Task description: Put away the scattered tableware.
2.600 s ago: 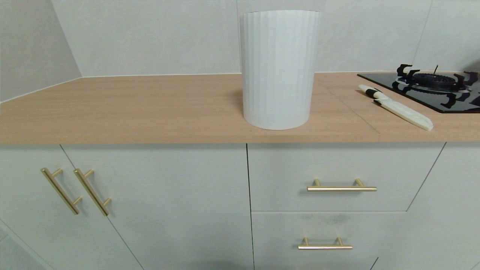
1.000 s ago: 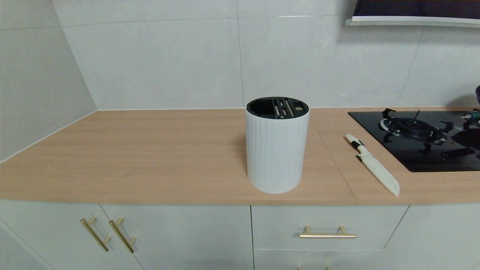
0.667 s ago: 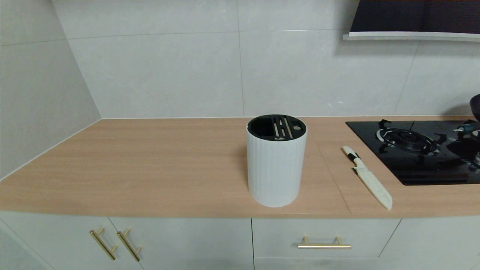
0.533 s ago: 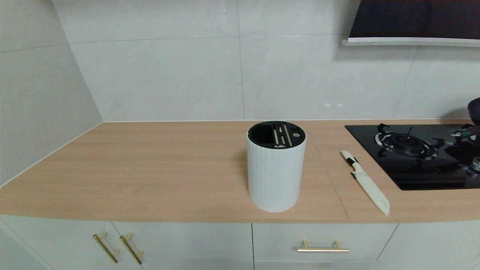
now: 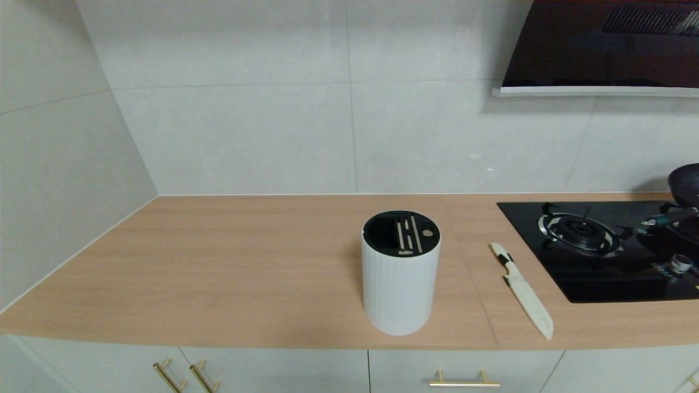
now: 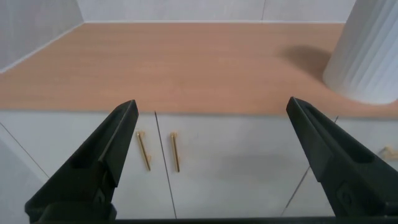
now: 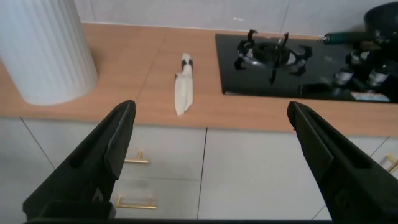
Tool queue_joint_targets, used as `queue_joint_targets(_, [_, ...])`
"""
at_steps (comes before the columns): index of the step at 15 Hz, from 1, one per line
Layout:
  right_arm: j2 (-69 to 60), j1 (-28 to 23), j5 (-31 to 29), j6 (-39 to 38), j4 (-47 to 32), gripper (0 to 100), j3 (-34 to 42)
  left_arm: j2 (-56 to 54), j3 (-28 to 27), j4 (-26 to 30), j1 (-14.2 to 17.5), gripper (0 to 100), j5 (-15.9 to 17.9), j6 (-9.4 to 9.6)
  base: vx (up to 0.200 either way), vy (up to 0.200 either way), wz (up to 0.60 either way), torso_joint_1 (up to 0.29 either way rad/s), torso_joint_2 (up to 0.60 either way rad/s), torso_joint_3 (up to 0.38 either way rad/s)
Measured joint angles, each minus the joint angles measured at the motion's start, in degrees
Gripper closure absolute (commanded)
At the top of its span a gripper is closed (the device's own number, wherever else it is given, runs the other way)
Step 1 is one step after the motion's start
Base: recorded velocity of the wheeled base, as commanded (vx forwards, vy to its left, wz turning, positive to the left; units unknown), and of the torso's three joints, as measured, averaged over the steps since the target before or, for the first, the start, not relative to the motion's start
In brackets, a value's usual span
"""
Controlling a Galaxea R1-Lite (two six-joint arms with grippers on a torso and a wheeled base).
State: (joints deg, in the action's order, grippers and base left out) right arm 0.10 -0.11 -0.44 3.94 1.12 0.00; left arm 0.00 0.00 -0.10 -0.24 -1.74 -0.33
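knife holder (image 5: 401,273): stands on worktop (image 5: 246,262), mid-width, near front edge
knife (image 5: 521,290): flat on worktop, right of knife holder, apart from it
hob (image 5: 595,251): just right of knife, toward the wall

The surface (image 5: 246,262) is smooth, matt wood grain. The holder (image 5: 400,289) has a matt white ribbed shell, plastic by the look, with a black slotted top. The knife (image 5: 524,300) has a dull, speckled cream blade. The hob (image 5: 600,278) is glossy black glass. The cabinet handles (image 5: 464,383) are shiny brass-coloured metal, and the tiles (image 5: 240,136) are smooth and pale.
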Motion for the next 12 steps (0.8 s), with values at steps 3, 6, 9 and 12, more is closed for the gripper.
queue_joint_targets(3, [0.0, 0.0, 0.0, 0.0, 0.0, 0, 0.0, 0.0, 0.0, 0.0, 0.0, 0, 0.0, 0.0, 0.0, 0.0, 0.0, 0.201, -0.41, -0.216])
queue_joint_targets(6, [0.0, 0.0, 0.0, 0.0, 0.0, 0, 0.0, 0.0, 0.0, 0.0, 0.0, 0, 0.0, 0.0, 0.0, 0.0, 0.0, 0.188, -0.38, -0.193])
queue_joint_targets(9, [0.0, 0.0, 0.0, 0.0, 0.0, 0, 0.0, 0.0, 0.0, 0.0, 0.0, 0, 0.0, 0.0, 0.0, 0.0, 0.0, 0.068, -0.14, -0.07])
queue_joint_targets(12, [0.0, 0.0, 0.0, -0.1, 0.0, 0, 0.0, 0.0, 0.0, 0.0, 0.0, 0, 0.0, 0.01, 0.0, 0.0, 0.0, 0.0, 0.0, 0.0])
